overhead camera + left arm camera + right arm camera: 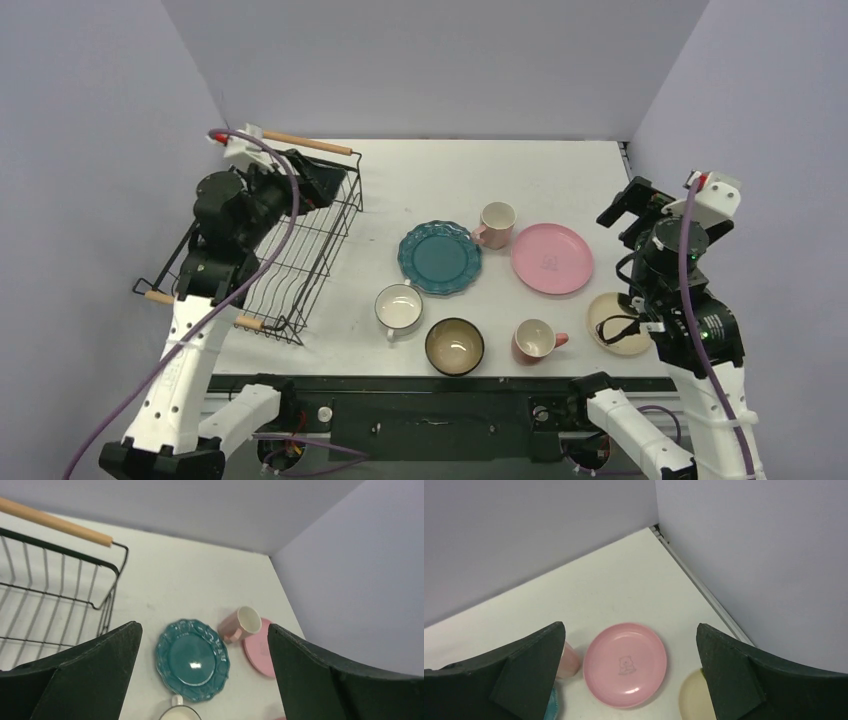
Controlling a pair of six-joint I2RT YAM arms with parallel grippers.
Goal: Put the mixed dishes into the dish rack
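nothing is loaded yet: the rack (300, 255) stands bare on the left, with all seven dishes (439, 257) on the counter (560, 170) beside it. the left end effector (325, 180) over the rack and the right end effector (622, 208) by the pink plate (552, 258) are both apart, empty.

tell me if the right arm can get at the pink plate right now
Probably yes. The right end effector hangs open near the pink plate, which lies flat with nothing on it; a pink mug and a cream plate sit close beside it.
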